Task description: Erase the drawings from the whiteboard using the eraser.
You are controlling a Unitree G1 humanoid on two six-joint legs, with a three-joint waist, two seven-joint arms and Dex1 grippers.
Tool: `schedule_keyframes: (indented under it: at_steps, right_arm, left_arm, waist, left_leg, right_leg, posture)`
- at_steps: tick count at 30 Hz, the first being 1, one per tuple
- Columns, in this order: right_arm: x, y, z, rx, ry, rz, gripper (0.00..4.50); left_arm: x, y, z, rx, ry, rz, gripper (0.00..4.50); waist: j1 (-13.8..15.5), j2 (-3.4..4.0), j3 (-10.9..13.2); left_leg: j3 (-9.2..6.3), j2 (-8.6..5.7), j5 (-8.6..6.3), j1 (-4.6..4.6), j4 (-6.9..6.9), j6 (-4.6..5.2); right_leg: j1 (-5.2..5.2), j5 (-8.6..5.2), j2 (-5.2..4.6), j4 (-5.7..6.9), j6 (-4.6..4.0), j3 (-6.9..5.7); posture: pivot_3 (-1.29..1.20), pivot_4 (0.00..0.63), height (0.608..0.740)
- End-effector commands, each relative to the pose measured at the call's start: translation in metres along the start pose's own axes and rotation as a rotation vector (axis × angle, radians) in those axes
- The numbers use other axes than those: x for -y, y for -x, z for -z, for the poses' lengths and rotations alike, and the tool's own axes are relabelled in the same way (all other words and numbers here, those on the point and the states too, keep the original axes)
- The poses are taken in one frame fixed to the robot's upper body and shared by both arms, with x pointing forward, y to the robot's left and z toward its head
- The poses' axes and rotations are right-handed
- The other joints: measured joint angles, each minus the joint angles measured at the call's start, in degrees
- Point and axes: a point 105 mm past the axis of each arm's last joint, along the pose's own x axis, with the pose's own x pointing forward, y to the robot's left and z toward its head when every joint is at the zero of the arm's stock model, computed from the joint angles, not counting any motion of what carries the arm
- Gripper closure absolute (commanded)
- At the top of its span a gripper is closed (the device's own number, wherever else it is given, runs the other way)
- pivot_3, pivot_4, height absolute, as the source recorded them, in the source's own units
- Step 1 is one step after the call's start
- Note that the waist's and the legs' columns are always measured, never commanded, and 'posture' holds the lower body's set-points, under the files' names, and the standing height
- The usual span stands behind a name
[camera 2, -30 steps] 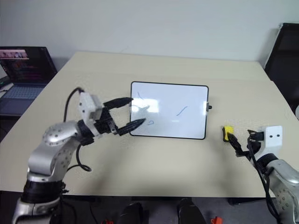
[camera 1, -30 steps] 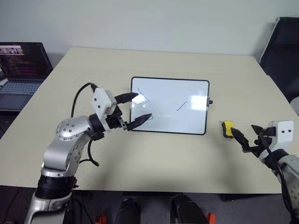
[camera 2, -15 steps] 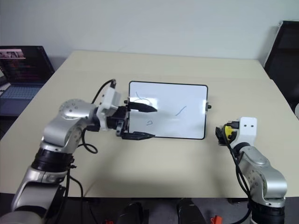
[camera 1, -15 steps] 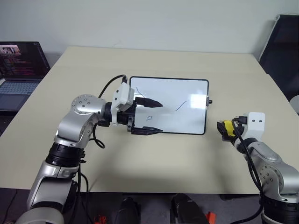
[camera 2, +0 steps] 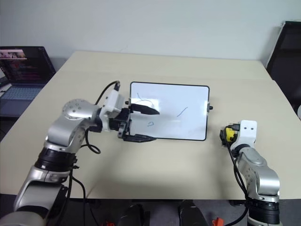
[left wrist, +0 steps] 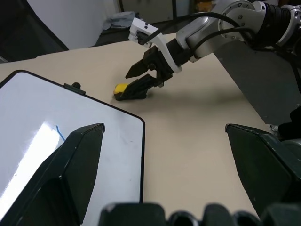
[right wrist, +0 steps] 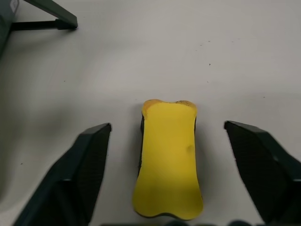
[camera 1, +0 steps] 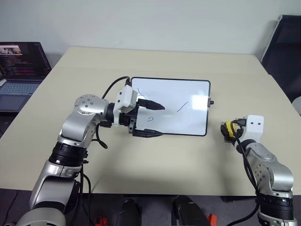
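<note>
The whiteboard (camera 1: 171,101) lies flat in the middle of the table, with its black frame all around. On it are the drawings: a short blue stroke (camera 1: 182,106), a small squiggle (camera 1: 150,118) and a faint line near the left edge. My left gripper (camera 1: 162,120) is open and hovers over the board's left part, pointing right. The yellow eraser (camera 1: 229,126) lies on the table right of the board. My right gripper (right wrist: 167,126) is open and straddles the eraser (right wrist: 168,160), with a gap between the block and each finger.
The beige table (camera 1: 141,160) has bare room in front of and behind the board. An open laptop (camera 1: 21,66) sits beyond the table's left edge. A black chair (camera 1: 287,52) stands at the far right.
My right gripper has moved forward and down until its fingers stand on either side of the eraser. My left gripper has swung right over the board's left edge.
</note>
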Motion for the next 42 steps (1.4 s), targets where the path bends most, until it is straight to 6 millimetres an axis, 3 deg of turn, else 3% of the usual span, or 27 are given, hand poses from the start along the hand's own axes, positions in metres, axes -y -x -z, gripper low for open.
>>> schedule_keyframes:
  at_steps: [1, 6, 12, 16, 20, 25, 31, 37, 42]
  right_arm:
    - [0.001, -0.001, -0.01, 0.044, 0.004, 0.002, 1.68]
    - [0.0, -0.006, -0.005, 0.025, 0.014, 0.003, 3.36]
    - [-0.004, -0.008, -0.006, 0.025, 0.043, -0.014, 3.39]
    - [-0.008, -0.001, -0.018, 0.069, 0.075, -0.055, 3.39]
    - [-0.024, 0.022, -0.03, 0.122, 0.141, -0.185, 3.39]
    - [-0.037, 0.052, -0.031, 0.126, 0.217, -0.316, 3.39]
    - [-0.068, 0.077, -0.039, 0.176, 0.307, -0.532, 3.39]
    - [-0.106, 0.068, -0.06, 0.291, 0.362, -0.616, 3.39]
    - [-0.117, 0.034, -0.066, 0.349, 0.411, -0.505, 3.39]
  left_arm:
    - [0.002, 0.006, -0.007, 0.002, -0.043, -0.012, 0.0]
    - [0.006, 0.008, -0.003, -0.012, -0.031, -0.018, 0.0]
    - [0.011, 0.006, -0.005, -0.014, -0.002, -0.046, 0.0]
    - [0.01, 0.014, 0.001, -0.046, 0.054, -0.12, 0.0]
    - [0.011, 0.027, 0.015, -0.118, 0.144, -0.241, 0.0]
    - [0.015, 0.03, 0.015, -0.129, 0.176, -0.327, 0.0]
    - [0.015, 0.033, 0.015, -0.125, 0.176, -0.408, 0.0]
    - [0.014, 0.041, 0.017, -0.107, 0.189, -0.474, 0.0]
    - [0.016, 0.051, 0.025, -0.13, 0.19, -0.523, 0.0]
  waist:
    - [0.01, 0.01, 0.01]
    - [0.03, 0.03, 0.02]
    - [0.01, 0.03, 0.02]
    - [-0.03, 0.09, 0.05]
    - [0.07, 0.23, 0.14]
    - [0.29, 0.23, 0.14]
    - [0.15, 0.23, 0.14]
    - [0.03, 0.22, 0.14]
    - [0.16, 0.2, 0.13]
  left_leg:
    - [-0.02, 0.0, 0.0, 0.0, 0.0, 0.0]
    - [-0.23, 0.01, 0.0, -0.01, 0.0, 0.0]
    - [-0.47, 0.01, 0.01, 0.0, 0.01, -0.01]
    - [-0.54, 0.01, 0.01, 0.0, 0.01, 0.0]
    - [-0.58, 0.0, 0.0, -0.01, -0.01, -0.01]
    - [-0.68, 0.01, 0.0, -0.05, -0.03, -0.01]
    - [-0.71, 0.0, 0.01, 0.01, 0.06, -0.02]
    - [-0.7, -0.01, 0.02, 0.04, 0.1, -0.02]
    - [-0.72, -0.01, 0.01, -0.01, 0.06, -0.03]
  right_leg:
    - [0.0, 0.0, 0.0, 0.0, 0.0, -0.03]
    - [0.08, 0.0, 0.0, 0.01, 0.0, -0.26]
    - [0.19, -0.01, 0.0, 0.02, -0.03, -0.48]
    - [0.2, -0.02, 0.0, 0.04, -0.03, -0.54]
    - [0.2, -0.06, 0.0, 0.05, -0.05, -0.58]
    - [0.22, -0.14, 0.0, 0.05, -0.09, -0.7]
    - [0.28, -0.28, -0.01, 0.08, -0.41, -0.7]
    - [0.28, -0.25, -0.01, 0.08, -0.43, -0.7]
    - [0.27, -0.26, -0.02, 0.04, -0.42, -0.73]
  posture:
    - [0.0, 0.15, 0.74]
    - [0.0, 0.15, 0.74]
    - [0.0, 0.15, 0.74]
    - [0.0, 0.15, 0.74]
    - [0.0, 0.15, 0.74]
    - [0.0, 0.15, 0.74]
    - [0.0, 0.15, 0.74]
    - [0.0, 0.15, 0.74]
    - [0.0, 0.15, 0.74]
